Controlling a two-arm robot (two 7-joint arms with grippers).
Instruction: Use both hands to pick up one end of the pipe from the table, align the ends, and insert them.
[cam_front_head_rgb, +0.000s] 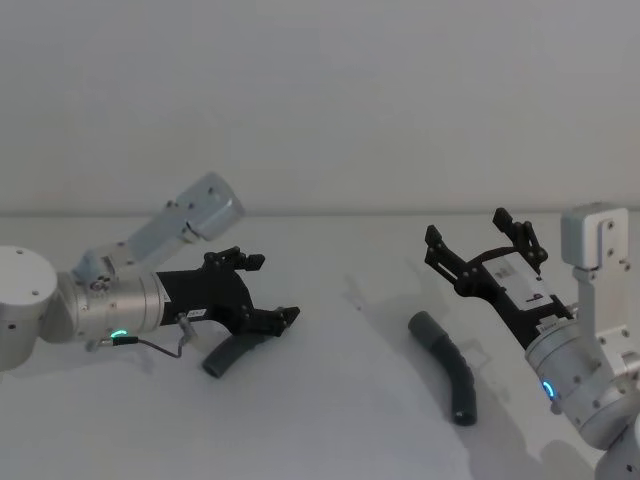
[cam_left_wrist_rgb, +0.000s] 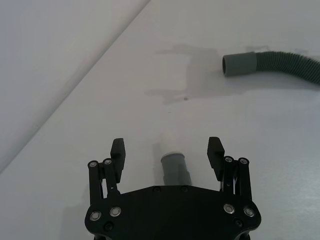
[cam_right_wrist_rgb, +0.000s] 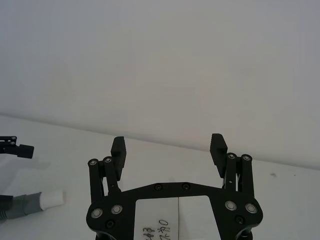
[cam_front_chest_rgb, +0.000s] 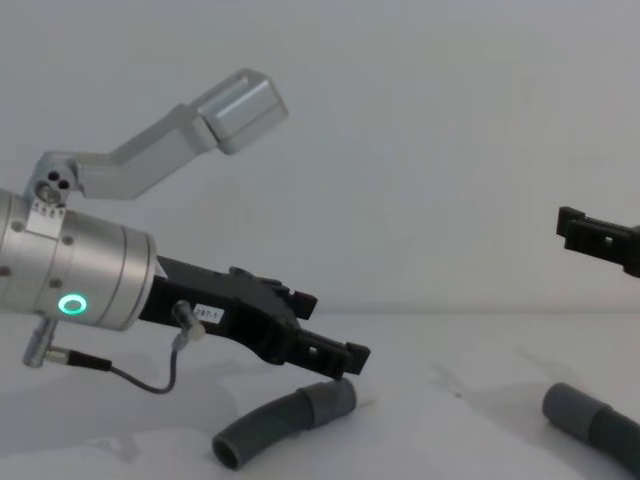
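Two dark grey ribbed pipe pieces lie on the white table. The left piece lies just below my left gripper, which is open and hovers low over it. In the left wrist view its grey cuff, with a pale tip, sits between the spread fingers of the left gripper. The right piece has a wider grey cuff. My right gripper is open and raised above and behind that piece, holding nothing.
A plain pale wall stands behind the table. The table surface between the two pipe pieces is bare white. The left arm's silver wrist with a green ring light and a thin cable hang close above the table.
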